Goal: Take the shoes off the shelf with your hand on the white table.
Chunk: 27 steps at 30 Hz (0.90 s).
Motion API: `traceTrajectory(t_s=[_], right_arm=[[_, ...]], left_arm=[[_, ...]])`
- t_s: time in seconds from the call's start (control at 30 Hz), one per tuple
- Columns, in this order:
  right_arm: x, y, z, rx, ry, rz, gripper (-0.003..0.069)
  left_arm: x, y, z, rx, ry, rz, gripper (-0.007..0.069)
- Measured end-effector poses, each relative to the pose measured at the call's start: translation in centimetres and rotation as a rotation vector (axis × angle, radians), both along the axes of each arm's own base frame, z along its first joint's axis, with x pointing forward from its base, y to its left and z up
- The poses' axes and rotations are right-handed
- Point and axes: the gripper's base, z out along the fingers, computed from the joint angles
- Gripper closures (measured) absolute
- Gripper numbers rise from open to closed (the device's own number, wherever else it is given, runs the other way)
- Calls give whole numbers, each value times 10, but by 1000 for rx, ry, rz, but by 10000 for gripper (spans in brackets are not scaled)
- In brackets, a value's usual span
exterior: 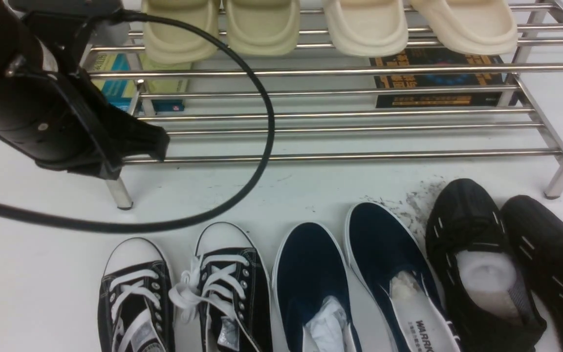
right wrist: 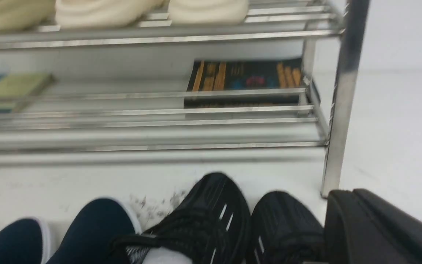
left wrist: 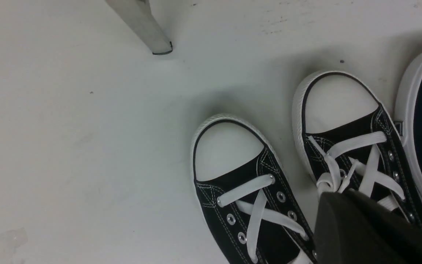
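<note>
1. The left gripper (exterior: 154, 142), in the upper left of the front view, has its jaws pressed together on nothing. Its tip hangs by the shelf's (exterior: 340, 157) lowest front bar, and I cannot tell whether it touches.
2. The right gripper (right wrist: 343, 216), in the lower right of its wrist view, is closed too. I see nothing between the jaws.
3. The shoes (exterior: 457, 215) stand on the table (exterior: 27, 274), lower right, off the shelf, with their toes toward it.
4. Risks, as I judge them:
   - The left arm's cable (exterior: 268, 127) loops across the bars, so a pull could snag it and drag the shelf.
   - The right gripper hangs well above the shoes, so a careless move down could knock one into the slip-ons (exterior: 306, 264).
5. What each view gives:
   - Only the front view shows the whole row and the slippers (exterior: 364, 29) up top, but it misses the right gripper.
   - The left wrist view shows only the sneakers (exterior: 227, 274), one slip-on's edge and a shelf leg.
</note>
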Motion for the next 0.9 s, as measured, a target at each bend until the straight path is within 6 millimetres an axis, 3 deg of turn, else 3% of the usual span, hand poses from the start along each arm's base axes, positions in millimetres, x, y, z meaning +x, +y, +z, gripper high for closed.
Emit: traceTrajectory(t_s=[0.67, 0.8, 0.9], right_arm=[[1, -1, -14, 7, 12, -7, 652], [1, -2, -31, -20, 17, -22, 649], [1, -5, -57, -110, 51, -39, 646]], left_arm=[[2, -1, 1, -7, -21, -5, 605], [1, 0, 0, 3, -8, 0, 599], [-1, 1, 0, -4, 10, 26, 593]])
